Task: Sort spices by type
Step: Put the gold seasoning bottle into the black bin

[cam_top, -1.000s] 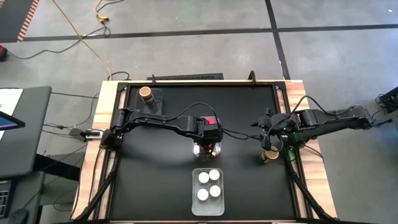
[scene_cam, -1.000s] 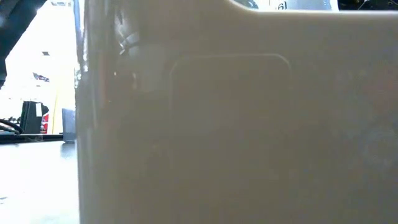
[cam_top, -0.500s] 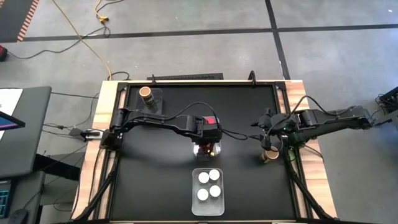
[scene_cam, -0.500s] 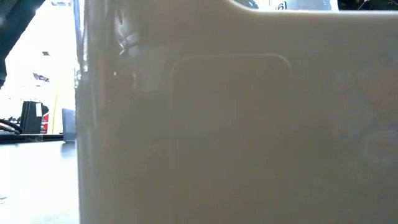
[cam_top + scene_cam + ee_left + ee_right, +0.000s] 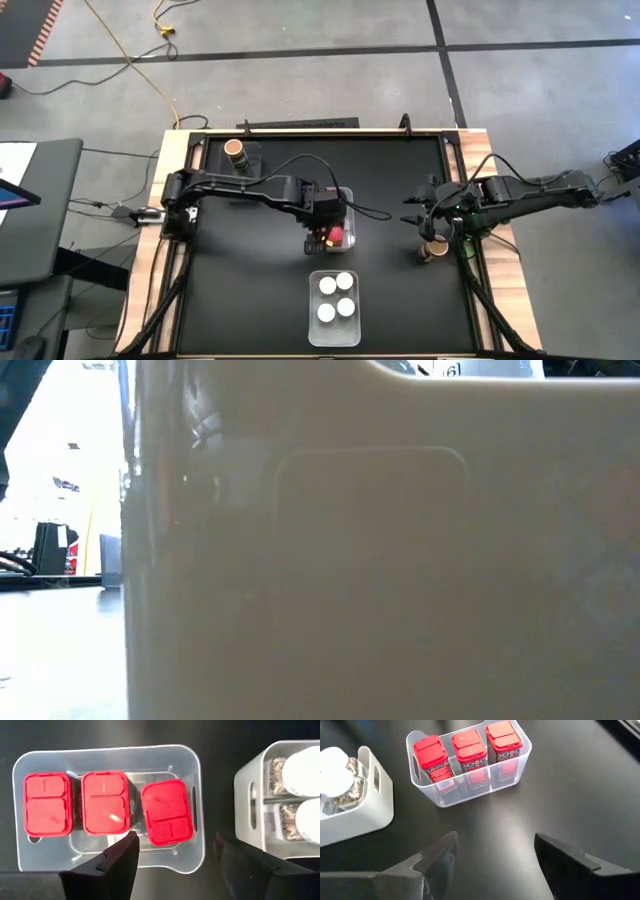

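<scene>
The black table (image 5: 250,280) fills the centre of the high view, edged with pale wood, on a grey concrete floor crossed by dark lines and a yellow cable. A white tub wall blocks nearly all of the low view; only a bright strip of room shows at its left.

At frame centre, a clear tub (image 5: 197,810) holds three red boxes (image 5: 105,802) side by side, the third tilted. Below it, the white tub (image 5: 334,297) holds four white-lidded jars (image 5: 328,286). One brown jar (image 5: 236,152) stands upper left; another (image 5: 436,249) sits centre right.

My left gripper (image 5: 175,857) hangs above the clear tub, jaws apart and empty. My right gripper (image 5: 495,855), jaws apart too, holds nothing, just above that second jar.
</scene>
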Robot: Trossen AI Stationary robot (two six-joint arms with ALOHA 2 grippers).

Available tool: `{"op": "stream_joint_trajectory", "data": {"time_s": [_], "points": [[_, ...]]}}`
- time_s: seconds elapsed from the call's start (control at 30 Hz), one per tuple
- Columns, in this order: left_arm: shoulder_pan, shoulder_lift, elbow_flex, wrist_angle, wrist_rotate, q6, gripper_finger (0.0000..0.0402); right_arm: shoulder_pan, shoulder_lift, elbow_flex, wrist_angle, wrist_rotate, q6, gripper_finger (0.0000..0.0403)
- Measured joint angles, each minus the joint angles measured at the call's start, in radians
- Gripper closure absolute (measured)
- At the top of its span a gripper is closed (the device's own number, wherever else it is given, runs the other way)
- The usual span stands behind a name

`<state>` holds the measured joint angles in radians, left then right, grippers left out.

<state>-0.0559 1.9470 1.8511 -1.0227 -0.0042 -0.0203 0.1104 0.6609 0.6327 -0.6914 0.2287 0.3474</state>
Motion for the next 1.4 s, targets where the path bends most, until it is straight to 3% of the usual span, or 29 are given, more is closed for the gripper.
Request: {"op": "stream_joint_trajectory", "data": {"time_s": [0.1,0.23,0.37,0.5,0.77,1.03,1.4], "points": [[-0.001,-0.004,-0.022,0.034,0.003,-0.015,0.0154,0.0,0.0,0.0,0.0,0.0,0.005,0.0111],[0.0,-0.061,-0.186,0.211,0.001,-0.042,0.0154,0.0,0.0,0.0,0.004,0.0,0.128,0.0111],[-0.001,-0.185,-0.384,0.326,-0.023,-0.116,0.0154,0.0,0.004,0.0,0.005,0.0,0.225,0.0111],[-0.009,-0.348,-0.546,0.421,-0.132,-0.171,0.0154,-0.003,0.035,0.002,0.002,0.0,0.276,0.0111],[-0.018,-0.628,-0.796,0.5,-0.236,-0.22,0.0154,-0.039,0.231,0.137,-0.119,0.028,0.337,0.0111],[-0.034,-0.808,-0.945,0.498,-0.247,-0.247,0.0154,-0.087,0.452,0.362,-0.394,0.036,0.5,0.0111],[-0.046,-0.95,-1.076,0.49,-0.246,-0.253,0.0154,-0.087,0.595,0.512,-0.487,0.035,0.694,0.0111]]}}
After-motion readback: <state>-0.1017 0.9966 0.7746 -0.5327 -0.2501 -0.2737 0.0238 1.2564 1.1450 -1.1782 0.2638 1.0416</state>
